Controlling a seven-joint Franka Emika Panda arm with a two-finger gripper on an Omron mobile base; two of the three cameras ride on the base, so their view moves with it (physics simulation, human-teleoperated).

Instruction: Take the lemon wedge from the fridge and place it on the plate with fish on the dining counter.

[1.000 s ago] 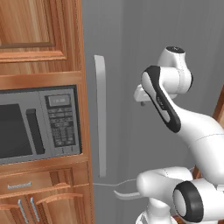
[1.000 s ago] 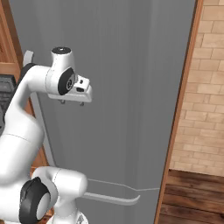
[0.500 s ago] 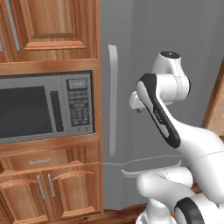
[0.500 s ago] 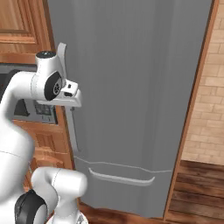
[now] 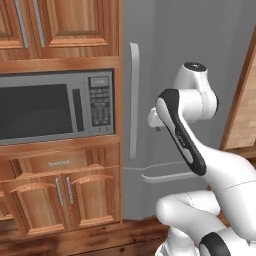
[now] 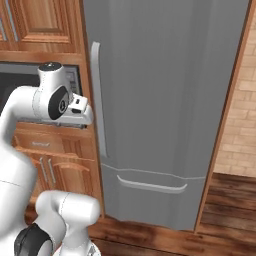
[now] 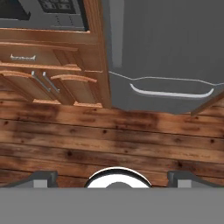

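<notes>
Fridge: tall plain grey fridge (image 6: 165,100), door closed, long light-grey handle (image 5: 133,100) beside steel microwave (image 5: 55,107).
Gripper: fingers (image 7: 43,178) spread wide, holding nothing.

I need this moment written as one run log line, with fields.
phase: facing fridge | fridge: door closed | handle: untouched | gripper: open, empty, aimed at floor | microwave: left of fridge

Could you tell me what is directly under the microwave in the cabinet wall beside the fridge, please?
Under the microwave sits a wooden drawer, and below it two wooden cabinet doors with vertical handles. What is inside them cannot be seen, since they are shut, like the fridge.
</notes>
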